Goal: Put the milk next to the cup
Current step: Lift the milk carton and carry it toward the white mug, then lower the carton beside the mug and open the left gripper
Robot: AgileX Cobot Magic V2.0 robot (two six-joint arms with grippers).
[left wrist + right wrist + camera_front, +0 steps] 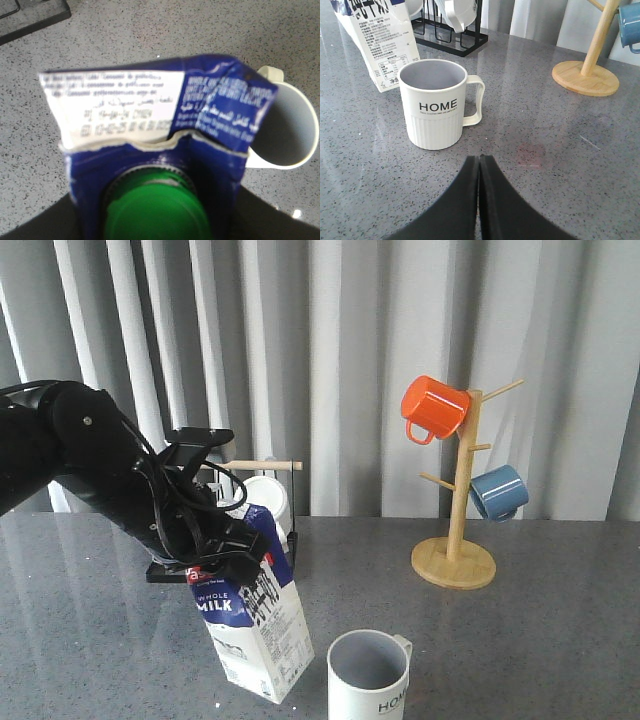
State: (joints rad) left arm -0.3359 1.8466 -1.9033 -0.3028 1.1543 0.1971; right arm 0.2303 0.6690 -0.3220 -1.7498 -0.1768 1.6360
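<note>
The milk (250, 620) is a blue and white carton with a green cap, tilted, its lower end at or just above the table, just left of the cup. My left gripper (215, 555) is shut on the carton's top. In the left wrist view the milk (150, 100) fills the frame between my left gripper (160, 210) jaws, with the cup (290, 130) beside it. The cup (368, 675) is an off-white ribbed "HOME" mug, upright near the front edge. In the right wrist view the cup (437, 105) stands ahead of my shut, empty right gripper (479, 159), with the milk (380, 40) behind it.
A wooden mug tree (455, 560) stands at the back right with an orange mug (432, 408) and a blue mug (497, 491). A black rack with white mugs (265, 495) stands behind the carton, also in the right wrist view (452, 30). Curtains hang behind the table.
</note>
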